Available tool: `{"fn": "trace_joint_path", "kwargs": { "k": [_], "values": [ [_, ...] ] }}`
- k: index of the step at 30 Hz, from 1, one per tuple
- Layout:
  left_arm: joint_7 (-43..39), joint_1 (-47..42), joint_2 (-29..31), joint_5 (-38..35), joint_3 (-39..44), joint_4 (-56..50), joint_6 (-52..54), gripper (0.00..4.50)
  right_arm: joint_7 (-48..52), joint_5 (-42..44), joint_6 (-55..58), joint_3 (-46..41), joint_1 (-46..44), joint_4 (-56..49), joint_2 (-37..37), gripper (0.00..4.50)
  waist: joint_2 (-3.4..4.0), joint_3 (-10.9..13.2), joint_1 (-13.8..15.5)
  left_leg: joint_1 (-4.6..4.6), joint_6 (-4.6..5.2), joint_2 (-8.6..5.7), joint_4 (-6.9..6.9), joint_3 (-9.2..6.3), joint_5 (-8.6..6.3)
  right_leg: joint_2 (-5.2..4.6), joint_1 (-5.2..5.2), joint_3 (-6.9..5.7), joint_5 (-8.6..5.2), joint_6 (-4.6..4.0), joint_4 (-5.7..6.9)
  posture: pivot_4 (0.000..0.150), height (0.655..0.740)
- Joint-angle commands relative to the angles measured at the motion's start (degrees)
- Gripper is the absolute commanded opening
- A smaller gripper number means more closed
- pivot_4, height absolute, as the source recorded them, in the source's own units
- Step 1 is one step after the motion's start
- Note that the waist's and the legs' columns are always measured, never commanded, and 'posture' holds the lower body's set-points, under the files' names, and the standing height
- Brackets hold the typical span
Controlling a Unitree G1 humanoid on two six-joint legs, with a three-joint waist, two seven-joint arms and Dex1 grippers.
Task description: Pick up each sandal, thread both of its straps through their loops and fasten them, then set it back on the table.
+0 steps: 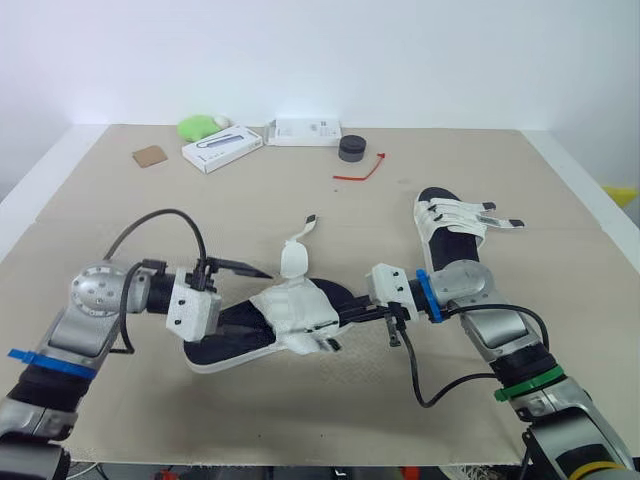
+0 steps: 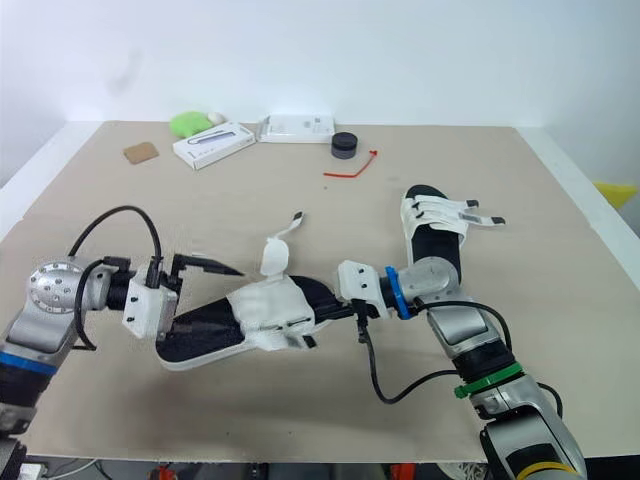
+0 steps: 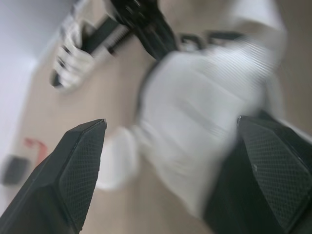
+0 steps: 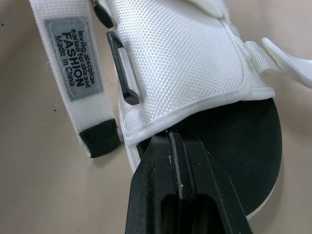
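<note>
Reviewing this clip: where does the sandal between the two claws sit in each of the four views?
Left eye view: sandal, low centre.
Right eye view: low, slightly left of centre.
Left wrist view: its white upper, inside the left claw.
Right wrist view: white upper and black sole, just beyond the right claw.
Shared landmark: the right claw at the sole's edge.

The near sandal shows a white mesh-weave upper, black footbed, white sole edge and black strap tips, and one strap bears a grey label with black lettering. The far sandal has white straps over a black footbed. The desk is plain tan, carrying a red cord, a black disc and a green lump.
</note>
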Motion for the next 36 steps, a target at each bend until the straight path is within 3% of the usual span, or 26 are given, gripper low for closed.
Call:
{"fn": "trace_joint_path", "kwargs": {
  "k": [1, 15, 17, 18, 19, 20, 22, 25, 26, 28, 36],
  "values": [
    [1.05, 1.66, 2.08, -0.27, 2.89, 0.15, 0.14, 4.46, 0.73, -0.40, -0.52, 0.38, -0.14, 0.34, -0.07, 0.00, 0.00, 0.00, 0.00, 0.01, 0.00, 0.02, 0.00, 0.01, 0.00, 0.03, 0.00, -0.01, -0.01, -0.02, 0.01, 0.150, 0.7400],
    [8.80, -2.57, -5.74, 6.64, -2.23, 1.23, 6.39, 4.46, 0.93, -0.66, -0.69, 0.08, -1.06, 1.41, -0.03, 0.00, 0.00, 0.00, 0.05, -0.02, 0.00, 0.01, 0.00, 0.04, 0.00, 0.01, 0.01, -0.07, 0.00, -0.05, 0.02, 0.150, 0.7400],
    [10.08, -4.52, -6.86, 9.22, -3.13, 3.65, 5.20, 3.89, 0.86, -0.69, -0.67, 0.01, -0.97, 1.29, -0.12, 0.00, 0.00, 0.00, 0.04, -0.01, 0.00, 0.01, 0.00, 0.04, 0.00, 0.01, 0.01, -0.06, 0.01, -0.06, 0.02, 0.150, 0.7400],
    [10.67, -5.43, -7.33, 10.38, -3.49, 4.91, 4.52, 3.89, 0.75, -0.70, -0.62, -0.05, -0.92, 1.22, -0.14, 0.00, 0.00, 0.00, 0.03, -0.01, -0.01, 0.01, 0.00, 0.04, 0.00, 0.01, 0.01, -0.05, 0.01, -0.06, 0.02, 0.150, 0.7400],
    [11.04, -6.30, -7.80, 11.21, -3.80, 6.17, 4.13, 3.34, 0.62, -0.73, -0.54, -0.10, -0.89, 1.19, -0.15, 0.00, 0.00, 0.00, 0.03, 0.00, 0.00, 0.01, 0.00, 0.04, 0.00, 0.01, 0.01, -0.05, 0.01, -0.06, 0.02, 0.150, 0.7400],
    [11.10, -6.94, -8.11, 11.61, -4.03, 7.18, 3.86, 3.34, 0.54, -0.77, -0.53, -0.12, -0.86, 1.14, -0.18, 0.00, 0.00, 0.00, 0.03, 0.00, 0.00, 0.01, 0.00, 0.04, 0.00, 0.01, 0.01, -0.05, 0.01, -0.06, 0.02, 0.150, 0.7400],
    [11.35, -8.80, -8.37, 13.43, -5.07, 10.71, 1.14, 2.39, 0.45, -0.67, -0.44, -0.32, -0.67, 0.82, -0.38, 0.00, 0.00, -0.01, 0.04, 0.01, 0.00, 0.00, 0.00, 0.05, 0.00, 0.01, 0.03, -0.04, 0.02, -0.06, 0.02, 0.150, 0.7400],
    [12.14, -12.74, -9.71, 16.32, -6.53, 17.36, -4.33, 1.47, -0.15, 0.00, 0.12, -1.14, -0.56, 0.18, -0.45, 0.00, 0.00, -0.01, 0.08, 0.00, 0.00, -0.03, 0.00, 0.07, 0.01, -0.01, 0.03, -0.05, 0.03, -0.06, 0.04, 0.150, 0.7400],
    [12.51, -14.31, -10.40, 16.95, -6.99, 19.64, -6.13, 0.75, -0.43, 0.36, 0.41, -1.48, -0.63, -0.08, -0.37, 0.00, 0.00, -0.01, 0.10, 0.00, 0.01, -0.02, 0.00, 0.07, 0.01, -0.01, 0.03, -0.05, 0.04, -0.06, 0.04, 0.150, 0.7400],
    [12.92, -17.74, -11.60, 18.84, -8.42, 24.98, -11.20, 0.06, -1.10, 1.26, 1.25, -2.37, -0.84, -1.14, -0.19, 0.00, 0.00, -0.01, 0.19, -0.02, 0.03, -0.06, 0.03, 0.07, 0.05, -0.03, 0.05, -0.07, 0.09, -0.06, 0.04, 0.150, 0.7400],
    [18.93, -30.98, -15.43, 28.91, -13.65, 43.37, -29.36, 0.06, -2.80, 3.62, 6.77, -4.70, 0.01, -6.99, -1.33, 0.00, 0.00, -0.01, 0.25, -0.16, 0.06, -0.18, 0.05, 0.07, 0.07, -0.11, 0.02, -0.07, 0.28, -0.26, -0.01, 0.150, 0.7400]
  ]
}}
